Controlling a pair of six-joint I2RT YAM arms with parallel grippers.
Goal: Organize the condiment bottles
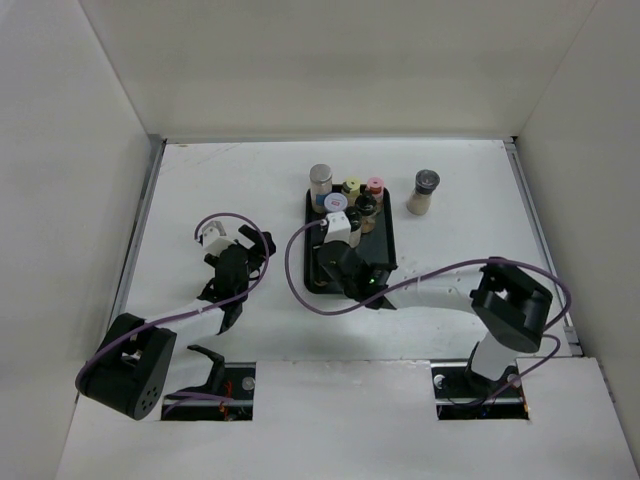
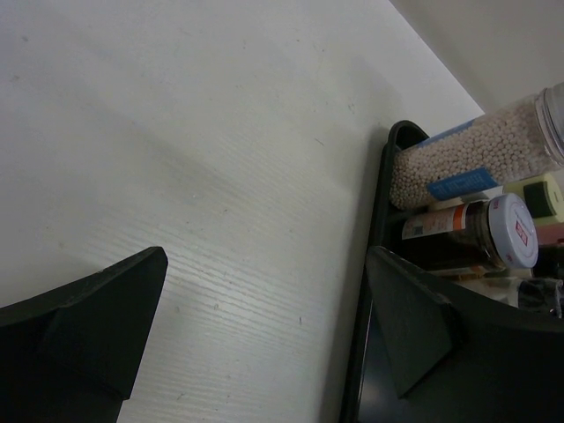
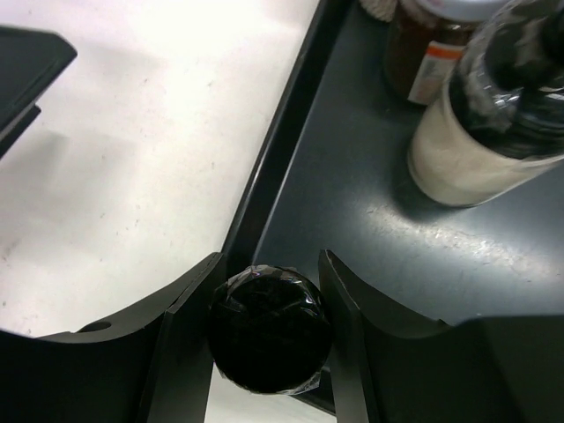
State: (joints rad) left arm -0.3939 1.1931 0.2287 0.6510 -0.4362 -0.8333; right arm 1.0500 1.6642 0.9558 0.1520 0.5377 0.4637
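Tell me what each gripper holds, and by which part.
The right gripper holds a bottle, fingers on either side of its black cap, at the tray edge. The left gripper is open and holds nothing.

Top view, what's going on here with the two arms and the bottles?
The right tool is closed on a black-capped bottle at the left rim of the black tray. Whether it is resting or lifted is unclear. The left tool hangs open over the table beside the tray, holding nothing. Several bottles stand grouped at the tray's far end. One grey-capped jar stands on the table to the tray's right.
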